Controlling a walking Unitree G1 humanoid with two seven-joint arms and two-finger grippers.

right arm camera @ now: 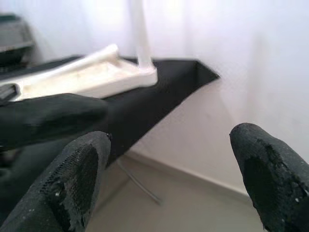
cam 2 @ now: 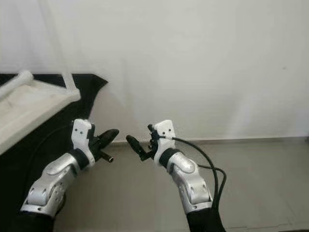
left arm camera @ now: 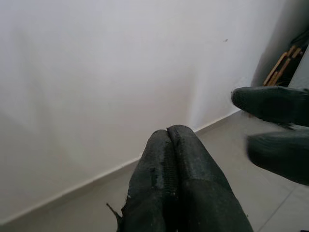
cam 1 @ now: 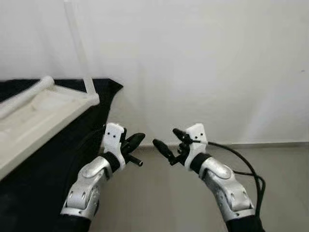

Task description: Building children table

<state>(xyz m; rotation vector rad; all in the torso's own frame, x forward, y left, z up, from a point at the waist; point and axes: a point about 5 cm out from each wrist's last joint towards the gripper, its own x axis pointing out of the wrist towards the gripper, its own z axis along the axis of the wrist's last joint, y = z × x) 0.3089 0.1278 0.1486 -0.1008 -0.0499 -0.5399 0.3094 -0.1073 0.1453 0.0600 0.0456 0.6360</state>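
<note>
White wall (cam 1: 203, 63) and grey floor (cam 1: 164, 193) lie ahead; on the left a black-draped worktop (cam 1: 58, 159) carries the upturned white table (cam 1: 34, 121), one leg (cam 1: 79, 48) standing up. Left gripper (cam 1: 136, 143) is pressed closed and empty, right gripper (cam 1: 171, 144) spread apart and empty, tips facing over the floor

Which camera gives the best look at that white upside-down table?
The left eye view: the white table lies upturned on black cloth, one leg upright. The right eye view crops it at the edge. The right wrist view shows it blurred behind claw fingers.
</note>
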